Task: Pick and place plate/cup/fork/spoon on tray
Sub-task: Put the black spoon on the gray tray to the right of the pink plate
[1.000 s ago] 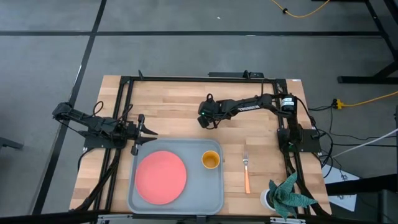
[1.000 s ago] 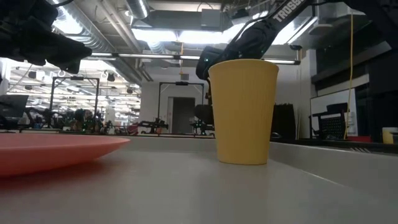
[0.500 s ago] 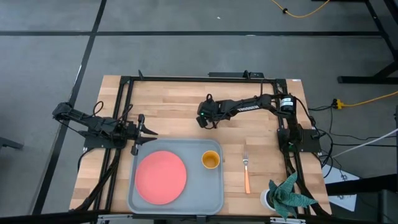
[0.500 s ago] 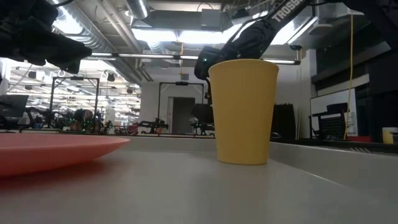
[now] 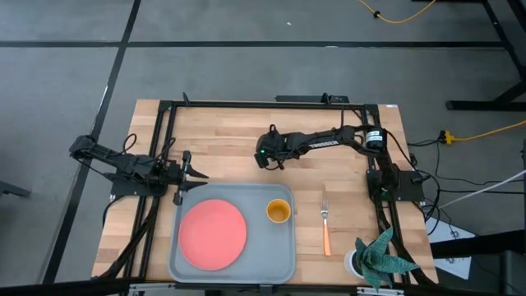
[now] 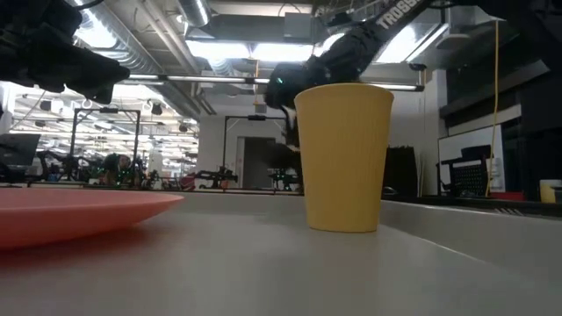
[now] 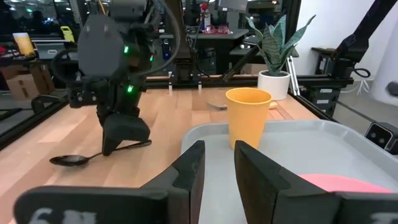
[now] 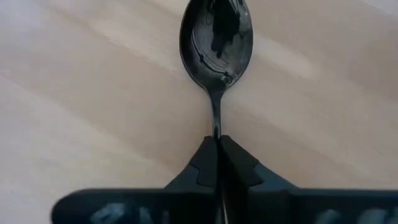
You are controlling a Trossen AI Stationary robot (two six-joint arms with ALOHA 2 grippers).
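The coral-pink plate (image 5: 213, 233) and the orange-yellow cup (image 5: 279, 212) stand on the grey tray (image 5: 185, 267) at the table's near side. The orange-handled fork (image 5: 325, 226) lies on the wood to the tray's right. My right gripper (image 5: 265, 158) is over the table's middle, beyond the tray, shut on the dark spoon (image 8: 216, 37). The spoon also shows in the left wrist view (image 7: 71, 160). My left gripper (image 5: 196, 175) waits open and empty at the tray's far left corner. My right gripper pinches the spoon's thin handle (image 8: 216, 127) between its two fingers, a short way behind the bowl. The fingers (image 7: 124, 134) point down from above. The spoon sticks out ahead of them toward the table's far side, bowl (image 7: 69, 160) low at the wood, handle end raised.
A white pot with a green plant (image 5: 378, 259) stands at the near right corner. Black frame rails (image 5: 246, 104) run along the table's far, left and right edges. Bare wood lies between the tray and the far rail.
My right gripper has moved a little toward the table's left edge and has just shut on the spoon. The plate, cup, fork and left arm have kept still.
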